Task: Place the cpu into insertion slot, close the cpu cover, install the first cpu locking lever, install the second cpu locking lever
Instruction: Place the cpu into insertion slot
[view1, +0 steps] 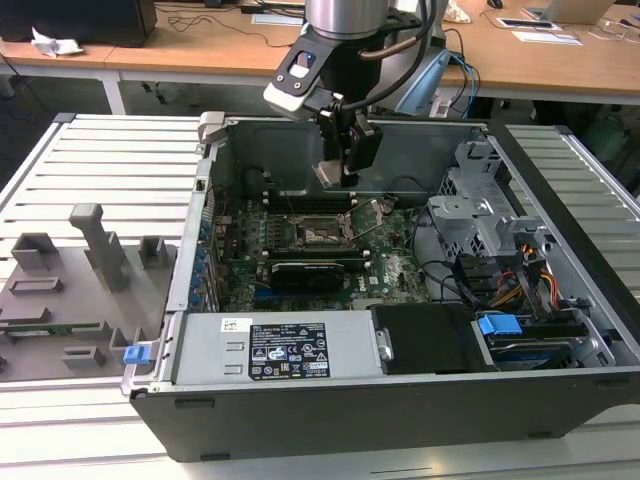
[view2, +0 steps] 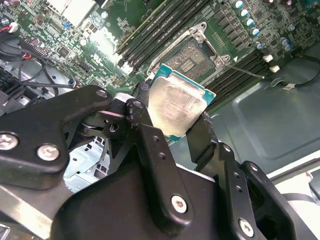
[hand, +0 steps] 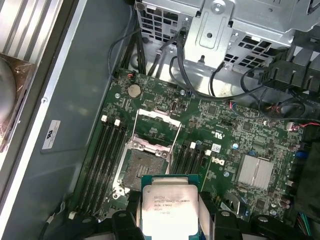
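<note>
End effector (view2: 174, 114), black and two-fingered, clamps the flat square silvery-topped cpu (hand: 170, 207) by its edges, aloft near the uncovered black-rimmed insertion slot (hand: 142, 167) in the green circuit board (hand: 225, 135).

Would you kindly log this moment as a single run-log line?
gripper: shut on cpu | cpu: above board, unseated | insertion slot: empty | cpu cover: open

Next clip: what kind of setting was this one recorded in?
Probably a robotics lab or test workshop: an open computer case lies on a slatted metal table, grey fixture blocks sit beside it, and wooden desks with cables stand behind.
</note>
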